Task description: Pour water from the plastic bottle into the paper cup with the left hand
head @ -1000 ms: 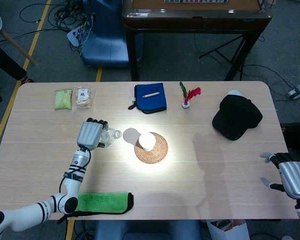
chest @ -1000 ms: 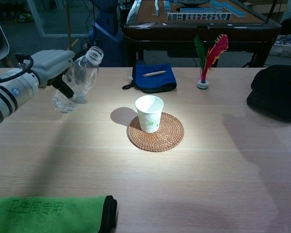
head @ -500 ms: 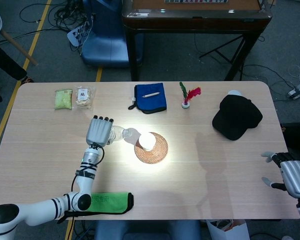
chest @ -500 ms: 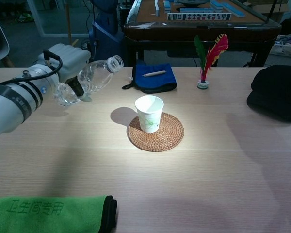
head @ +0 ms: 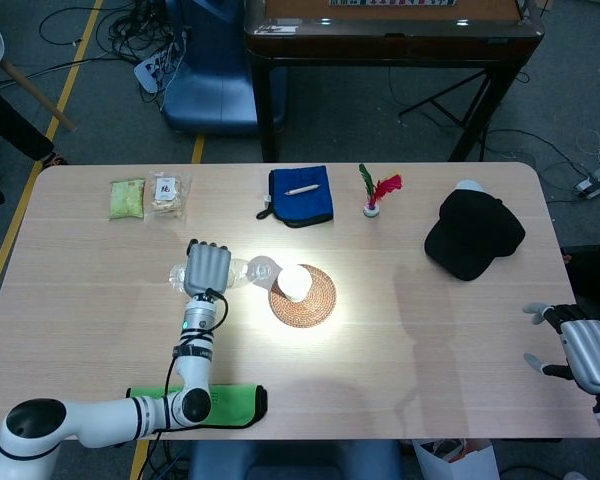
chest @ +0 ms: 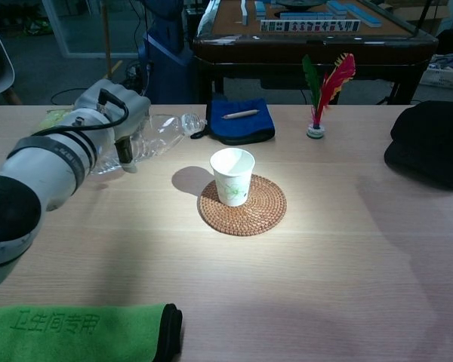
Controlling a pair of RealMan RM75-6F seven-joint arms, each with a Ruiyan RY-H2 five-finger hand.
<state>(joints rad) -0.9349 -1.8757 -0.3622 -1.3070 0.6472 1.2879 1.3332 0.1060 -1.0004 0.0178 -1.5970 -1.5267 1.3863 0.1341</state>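
While the left robot hand (chest: 124, 121) grips the clear plastic bottle (chest: 160, 134), now tipped from upright to near-horizontal, its open mouth nears the white paper cup (chest: 232, 176) on the round woven coaster (chest: 263, 210), pouring apparently imminent; right robot hand (head: 587, 352) idles open.
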